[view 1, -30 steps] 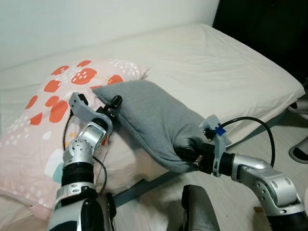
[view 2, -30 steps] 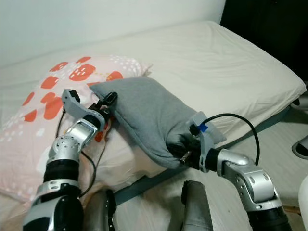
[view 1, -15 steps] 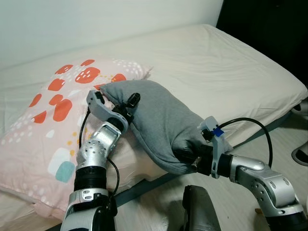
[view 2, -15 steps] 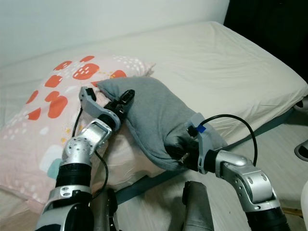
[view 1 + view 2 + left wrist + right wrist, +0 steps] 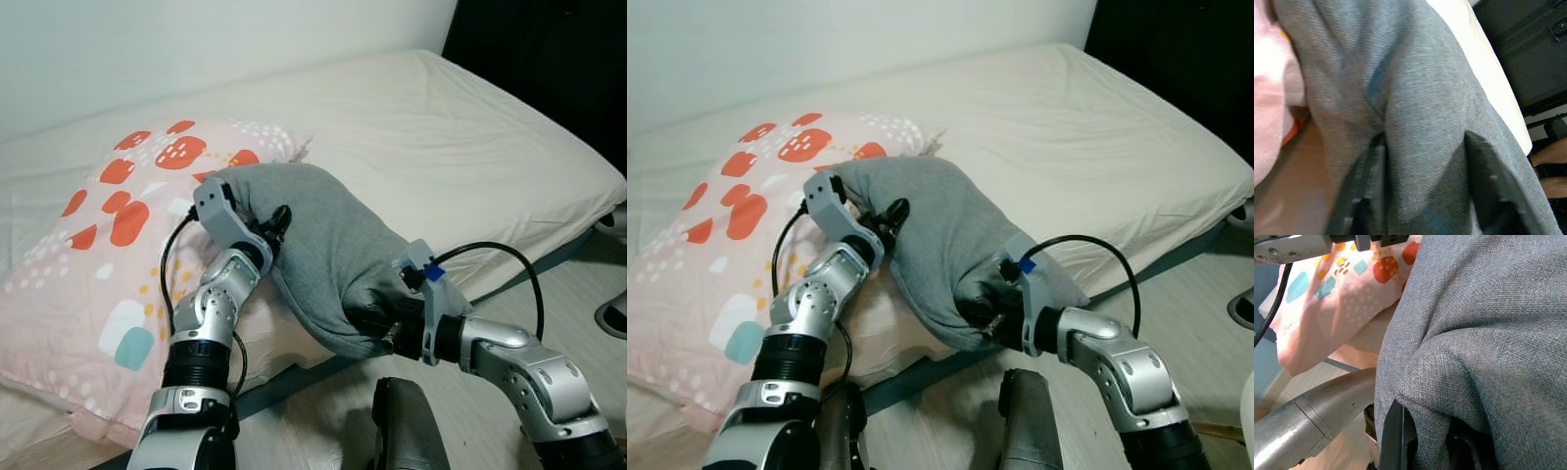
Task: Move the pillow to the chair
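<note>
Moving inward since the earlier frame, left pincer [image 5: 277, 221] is pinching the grey pillow [image 5: 328, 250]; right pincer [image 5: 377, 321] is gripping its near end, above the bed [image 5: 470, 147] edge.

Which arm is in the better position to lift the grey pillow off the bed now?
Probably the right. The right gripper has its jaws shut on the low corner of the grey pillow at the edge of the bed. The left gripper pinches a fold at its upper side, so it can only steady.
</note>
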Controlling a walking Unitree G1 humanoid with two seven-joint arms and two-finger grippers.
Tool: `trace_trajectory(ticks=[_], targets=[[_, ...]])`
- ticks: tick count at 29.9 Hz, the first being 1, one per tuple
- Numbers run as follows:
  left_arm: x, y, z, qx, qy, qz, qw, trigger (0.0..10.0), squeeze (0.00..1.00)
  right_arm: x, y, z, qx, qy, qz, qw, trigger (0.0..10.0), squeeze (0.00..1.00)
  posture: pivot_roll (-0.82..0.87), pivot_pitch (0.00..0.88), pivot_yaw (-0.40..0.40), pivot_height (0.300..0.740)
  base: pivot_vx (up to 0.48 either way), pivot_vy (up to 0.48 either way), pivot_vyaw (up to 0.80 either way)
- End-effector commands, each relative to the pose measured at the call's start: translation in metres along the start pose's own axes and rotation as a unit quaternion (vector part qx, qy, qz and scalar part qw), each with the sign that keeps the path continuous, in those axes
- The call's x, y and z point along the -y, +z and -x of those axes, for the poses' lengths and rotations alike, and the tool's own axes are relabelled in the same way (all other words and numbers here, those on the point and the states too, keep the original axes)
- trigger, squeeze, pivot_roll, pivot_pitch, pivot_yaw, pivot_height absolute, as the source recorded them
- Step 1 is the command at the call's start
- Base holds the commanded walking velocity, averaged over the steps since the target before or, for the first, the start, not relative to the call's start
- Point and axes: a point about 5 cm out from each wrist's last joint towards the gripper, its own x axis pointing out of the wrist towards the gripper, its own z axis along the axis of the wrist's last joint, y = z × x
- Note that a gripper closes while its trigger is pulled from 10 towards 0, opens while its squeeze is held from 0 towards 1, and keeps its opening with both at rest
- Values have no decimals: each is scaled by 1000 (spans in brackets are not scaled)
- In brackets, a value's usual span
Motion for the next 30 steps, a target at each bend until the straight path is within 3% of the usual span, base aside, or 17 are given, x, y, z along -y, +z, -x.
trace_trajectory(ticks=[1, 4, 14, 18, 20, 21, 22, 23, 24, 26, 28, 30], targets=[[0, -9, 1, -20, -3, 7, 1000, 0, 0, -11, 9, -8, 14, 32, 22, 999, 0, 0, 22, 148, 12, 559, 0, 0, 0], [-9, -7, 4, -18, 10, 4, 1000, 0, 0, -10, 10, -9, 16, 29, 22, 999, 0, 0, 21, 145, 12, 559, 0, 0, 0], [-7, -2, 9, -2, -9, -5, 1000, 0, 0, -7, 17, -9, 31, 14, 37, 999, 0, 0, 20, 134, 10, 559, 0, 0, 0], [3, 11, 17, 34, -71, -3, 997, 0, 0, -1, 43, -9, 103, -34, 84, 991, 0, 0, 16, 129, 12, 559, 0, 0, 0], [3, 11, 17, 34, -71, -3, 997, 0, 0, -1, 43, -9, 103, -34, 84, 991, 0, 0, 16, 129, 12, 559, 0, 0, 0], [10, 30, 29, 81, -120, -1, 989, 0, 0, 2, 64, -11, 137, -100, 156, 973, 0, 0, 12, 123, 8, 559, 0, 0, 0], [10, 30, 29, 81, -120, -1, 989, 0, 0, 2, 64, -11, 137, -100, 156, 973, 0, 0, 12, 123, 8, 559, 0, 0, 0], [13, 37, 34, 99, -134, -4, 986, 0, 0, 4, 71, -12, 143, -132, 189, 962, 0, 0, 12, 122, 8, 559, 0, 0, 0], [13, 37, 34, 99, -134, -4, 986, 0, 0, 4, 71, -12, 143, -132, 189, 962, 0, 0, 12, 122, 8, 559, 0, 0, 0], [17, 49, 42, 129, -149, -16, 980, 0, 0, 10, 86, -14, 172, -210, 229, 935, 0, 0, 19, 121, -3, 559, 0, 0, 0], [22, 56, 51, 147, -164, -28, 975, 0, 0, 9, 105, -11, 219, -246, 234, 915, 0, 0, 20, 122, -6, 559, 0, 0, 0], [25, 58, 54, 152, -171, -33, 973, 0, 0, 6, 112, -10, 237, -250, 236, 909, 0, 0, 20, 122, -6, 559, 0, 0, 0]])
